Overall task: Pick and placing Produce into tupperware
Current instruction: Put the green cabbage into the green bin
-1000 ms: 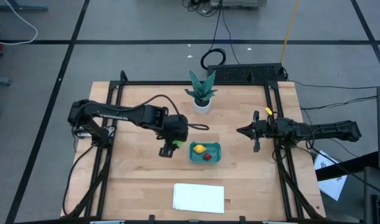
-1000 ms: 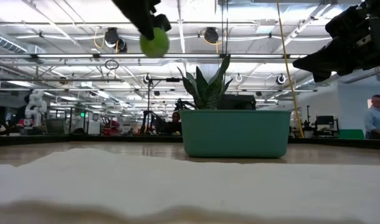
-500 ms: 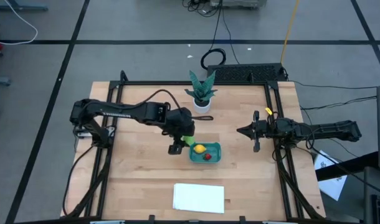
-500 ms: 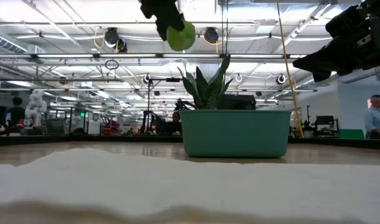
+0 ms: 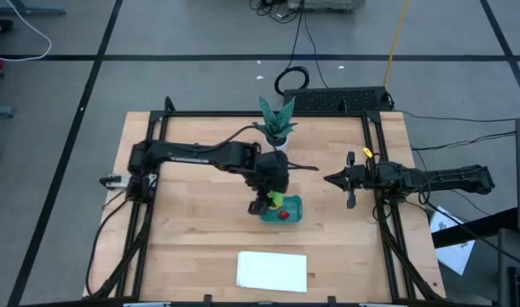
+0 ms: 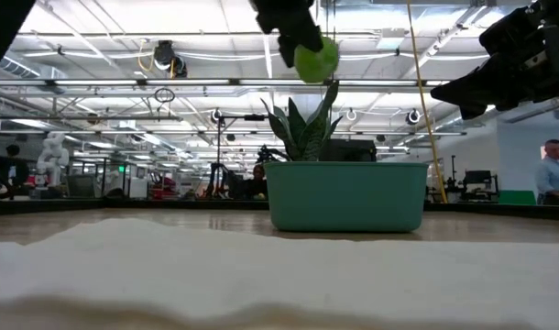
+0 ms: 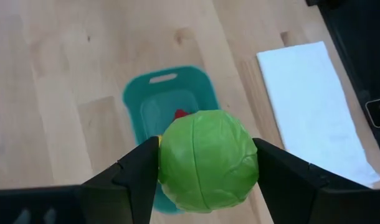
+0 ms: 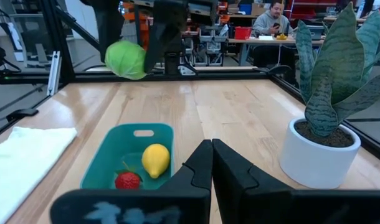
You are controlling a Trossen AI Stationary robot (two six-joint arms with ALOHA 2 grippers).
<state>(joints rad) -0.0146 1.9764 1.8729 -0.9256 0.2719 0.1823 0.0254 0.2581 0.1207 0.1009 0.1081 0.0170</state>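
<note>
The teal tub [image 5: 291, 205] sits on the wooden table near its middle. A yellow piece [image 8: 155, 159] and a smaller red piece [image 8: 128, 180] lie inside it. My left gripper [image 5: 271, 201] hangs over the tub's left part, shut on the lime green ball [image 7: 207, 160], which also shows in the low view [image 6: 316, 59] well above the tub's rim [image 6: 345, 166]. My right gripper [image 5: 330, 180] waits to the right of the tub, off the table, fingers shut [image 8: 212, 152]. My left gripper pinches the lime green ball between its two fingers [image 7: 139, 169], one on each opposite side [image 7: 171, 163]. The fingers come from above, pointing down. The ball is lifted clear and hangs over the tub [image 7: 140, 93].
A potted plant in a white pot [image 5: 275, 128] stands just beyond the tub toward the far edge. A flat white sheet [image 5: 272, 270] lies near the near edge. A black frame [image 5: 375, 162] borders the table. People sit in the room beyond [image 8: 272, 15].
My left gripper has moved toward the table's right, carrying the green ball from left of the tub to above it, at about the same height. It stays shut on the ball.
</note>
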